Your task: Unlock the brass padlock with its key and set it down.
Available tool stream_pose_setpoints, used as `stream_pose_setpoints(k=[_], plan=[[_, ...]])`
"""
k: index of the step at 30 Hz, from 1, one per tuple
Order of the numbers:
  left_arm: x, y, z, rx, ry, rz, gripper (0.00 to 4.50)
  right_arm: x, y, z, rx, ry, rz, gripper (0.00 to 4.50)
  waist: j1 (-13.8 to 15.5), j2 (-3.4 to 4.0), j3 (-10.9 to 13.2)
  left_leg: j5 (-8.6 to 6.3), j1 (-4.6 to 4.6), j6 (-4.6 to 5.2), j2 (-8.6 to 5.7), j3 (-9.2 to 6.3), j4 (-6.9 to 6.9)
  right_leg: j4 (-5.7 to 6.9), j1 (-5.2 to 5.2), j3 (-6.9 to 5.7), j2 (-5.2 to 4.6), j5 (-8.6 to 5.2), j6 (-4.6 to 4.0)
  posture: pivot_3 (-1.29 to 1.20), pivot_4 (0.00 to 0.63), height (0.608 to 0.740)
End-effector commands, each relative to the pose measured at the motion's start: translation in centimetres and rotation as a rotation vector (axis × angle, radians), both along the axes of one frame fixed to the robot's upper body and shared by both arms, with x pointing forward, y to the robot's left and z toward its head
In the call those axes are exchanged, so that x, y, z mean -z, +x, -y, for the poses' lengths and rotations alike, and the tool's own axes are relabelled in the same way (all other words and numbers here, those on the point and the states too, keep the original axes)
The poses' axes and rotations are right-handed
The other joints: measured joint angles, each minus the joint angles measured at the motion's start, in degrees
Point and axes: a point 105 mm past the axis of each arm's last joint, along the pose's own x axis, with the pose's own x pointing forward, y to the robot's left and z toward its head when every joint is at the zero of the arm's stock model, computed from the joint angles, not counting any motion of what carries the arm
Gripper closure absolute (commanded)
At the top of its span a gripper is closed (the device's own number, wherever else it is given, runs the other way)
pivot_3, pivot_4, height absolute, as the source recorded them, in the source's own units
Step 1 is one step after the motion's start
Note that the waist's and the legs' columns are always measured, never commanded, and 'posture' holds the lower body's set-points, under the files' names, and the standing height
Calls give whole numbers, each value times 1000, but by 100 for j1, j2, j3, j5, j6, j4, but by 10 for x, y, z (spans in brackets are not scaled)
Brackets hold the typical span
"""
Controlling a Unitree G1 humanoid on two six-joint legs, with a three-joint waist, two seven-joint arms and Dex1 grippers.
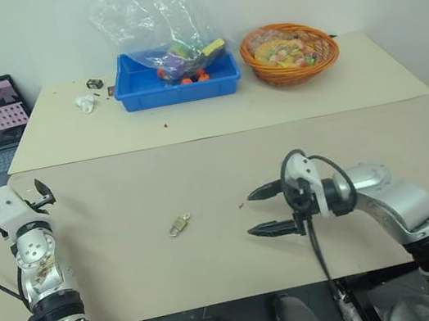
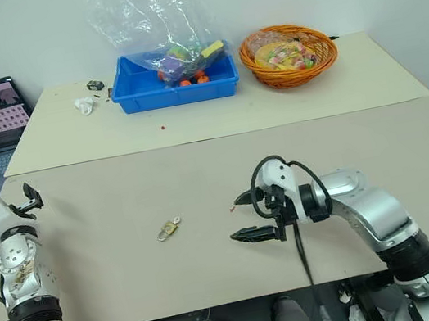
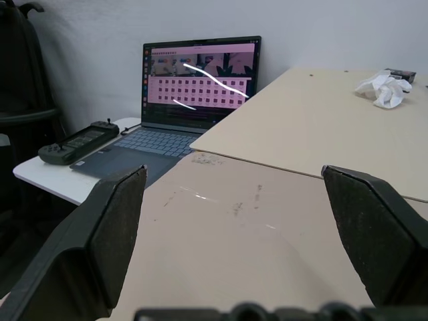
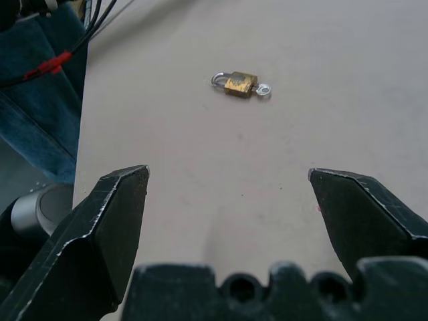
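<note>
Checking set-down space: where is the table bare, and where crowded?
Bare: the near table between the left tool and the brass padlock, and behind the right tool. Crowded: the far edge, with blue bin, basket and tissue.

Small brass padlock (image 1: pixel 179 226) lies mid-front on beige table (image 1: pixel 119 185); blue plastic tray (image 1: pixel 176 84) behind it, woven orange basket (image 1: pixel 289 52) right of tray.

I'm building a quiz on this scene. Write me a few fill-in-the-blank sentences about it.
1. The brass padlock lies on the ____.
2. The key sticks out of the padlock's body on the end opposite its ____.
3. The right gripper points at the padlock with its fingers ____.
4. The left gripper faces a ____ with a lit screen.

Missing words: table; shackle; open; laptop
</note>
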Motion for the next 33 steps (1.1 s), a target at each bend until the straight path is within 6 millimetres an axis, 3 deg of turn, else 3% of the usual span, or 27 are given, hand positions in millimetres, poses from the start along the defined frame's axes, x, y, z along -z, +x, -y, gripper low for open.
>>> stream_pose_setpoints(k=[1, 5, 9, 14, 19, 25, 33], plan=[[-16, 8, 22, 160, 95, 0, 29, -16, 5, -5, -7, 29, 73, 0, 11, 0, 0, 0, -2, 1, -1, 0, 0, -1, 0, 0, -2, 0, 0, 0, 150, 728], [-13, -6, 90, 599, 197, -54, 29, -17, 8, -6, 6, 28, 80, 0, -13, 0, 0, -4, -9, 5, 1, 1, -3, 3, -2, -1, -8, 1, 2, 0, 150, 728], [-16, -32, 108, 730, 223, -108, 29, -13, 12, -3, 32, 15, 81, 0, -32, 1, 1, -11, -14, 14, 10, 3, -8, -2, -11, -1, -5, 1, 2, 0, 150, 728], [-25, -53, 149, 963, 297, -128, 29, -2, 14, 2, 62, -3, 70, 0, 0, 3, 5, -10, -4, 12, 9, 6, -7, -5, -6, 0, -3, -4, -5, 0, 150, 728], [-6, -81, 207, 1249, 299, -188, 29, 9, 18, 2, 105, -13, 55, 0, -15, 3, 5, -7, 5, 9, 7, 6, -5, -3, 5, 2, 1, -5, -4, 0, 150, 728], [22, -82, 216, 1300, 262, -278, 29, 7, 13, 0, 127, 20, 53, 0, -17, 4, 5, -7, 1, 10, 9, 7, -5, -3, 0, 2, 6, -5, -6, 0, 150, 728], [41, -78, 214, 1324, 233, -375, 29, 0, 8, 3, 156, 63, 53, 0, -16, 4, 5, -7, 3, 11, 9, 6, -5, -4, 2, 2, 8, -6, -6, 0, 150, 728]])
